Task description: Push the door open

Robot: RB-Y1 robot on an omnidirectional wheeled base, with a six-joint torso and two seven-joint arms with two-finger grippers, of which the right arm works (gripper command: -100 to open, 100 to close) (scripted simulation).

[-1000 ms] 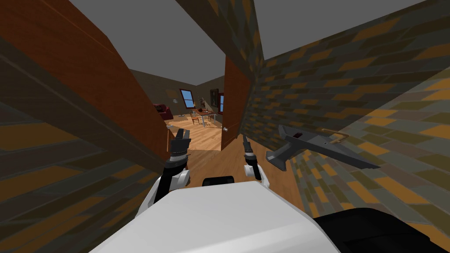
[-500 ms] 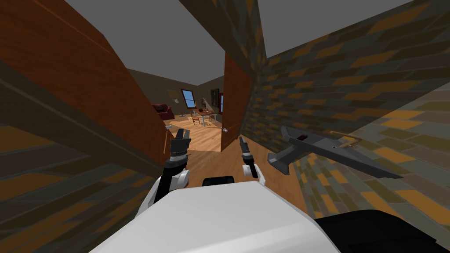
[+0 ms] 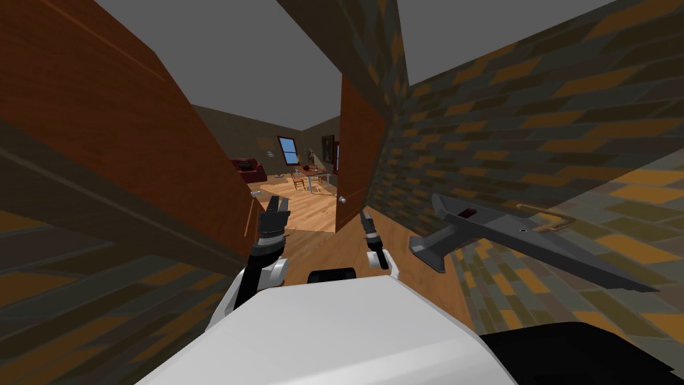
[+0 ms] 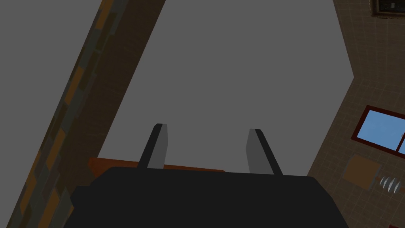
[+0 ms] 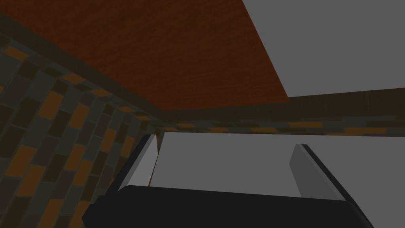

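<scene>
Doorway ahead in head view; door [image 3: 359,150], red-brown wood, stands swung open at the opening's R side, leaf close against the patterned wall [image 3: 507,127]; 1 round knob [image 3: 342,199] low on its near edge. 2nd red-brown wood panel [image 3: 133,127] w/ dark trim runs along the L side. Between the 2, wood floor [image 3: 314,214] leads into a far room: 1 table [image 3: 310,172] w/ chairs too small to count, 1 red sofa [image 3: 248,167], 2 blue windows [image 3: 288,148]. Grey fixture [image 3: 494,230] juts from the R wall near the R arm, w/ 1 brass-coloured rail [image 3: 544,212] behind it. 2 grippers up front: L gripper [image 3: 274,208] just beside the wood panel's lower edge; R gripper [image 3: 365,215] just below the knob, near the door's edge; contact can't be told.

L wrist view: L gripper [image 4: 207,150] has both fingers spread wide, nothing between them.

R wrist view: R gripper [image 5: 227,166] likewise spread, holding nothing. This view adds the overhead part: red-brown wood face [image 5: 158,51] meeting dark trim [image 5: 344,99] and a strip of patterned wall, grey ceiling [image 5: 348,39] beyond; can't tell if that face is the door or the wood panel.
</scene>
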